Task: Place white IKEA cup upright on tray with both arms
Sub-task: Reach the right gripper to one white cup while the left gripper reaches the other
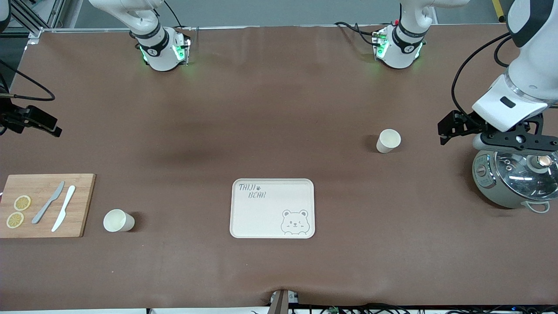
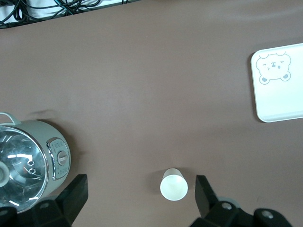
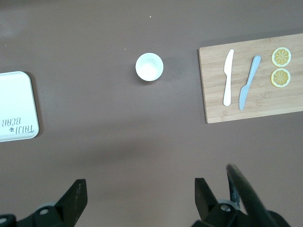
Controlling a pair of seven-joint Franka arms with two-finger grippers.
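While tray [image 1: 272,208] sits bare, both cups upright beside it: left gripper [image 2: 139,201], right gripper [image 3: 137,203] jaws wide, empty; descend straight, grip rim.

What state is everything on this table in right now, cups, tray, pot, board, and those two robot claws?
Cup near the left arm: upright on the table, empty.
Cup beside the cutting board: upright on the table, empty.
Tray: flat, nothing on it.
Pot: glass lid on.
Cutting board: holds two knives and two lemon slices.
Left tool: open, high above the table beside the pot.
Right tool: open, holding nothing.
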